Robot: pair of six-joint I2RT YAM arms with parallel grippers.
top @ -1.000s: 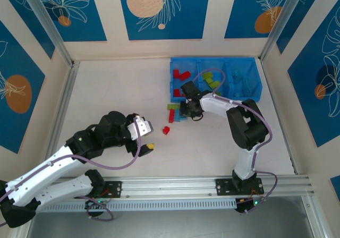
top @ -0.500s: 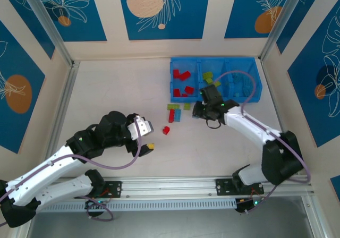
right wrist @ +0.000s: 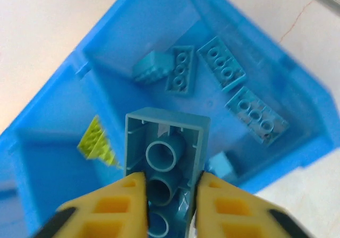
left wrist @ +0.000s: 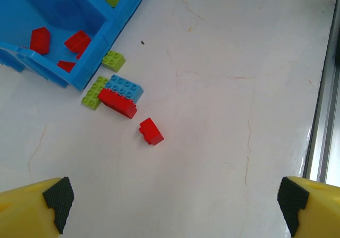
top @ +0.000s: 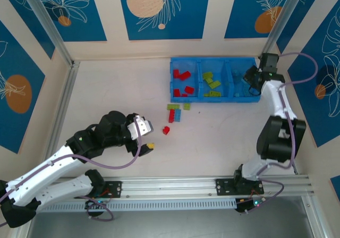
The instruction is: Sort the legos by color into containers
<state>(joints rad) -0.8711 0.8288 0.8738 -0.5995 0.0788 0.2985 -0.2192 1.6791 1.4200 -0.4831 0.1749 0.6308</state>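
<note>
One light blue brick sits clamped in your right gripper above the tray compartment of light blue legos; your left gripper hangs spread wide over the table.

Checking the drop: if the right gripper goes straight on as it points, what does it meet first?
Probably the floor of the tray's right compartment, near the loose light blue bricks; its held brick leads. Depth unclear.

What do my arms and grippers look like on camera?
The left arm and right arm have white links, black joints and loose purple cables. The left gripper and right gripper have yellow fingers; the left's tips carry black textured pads.
</note>
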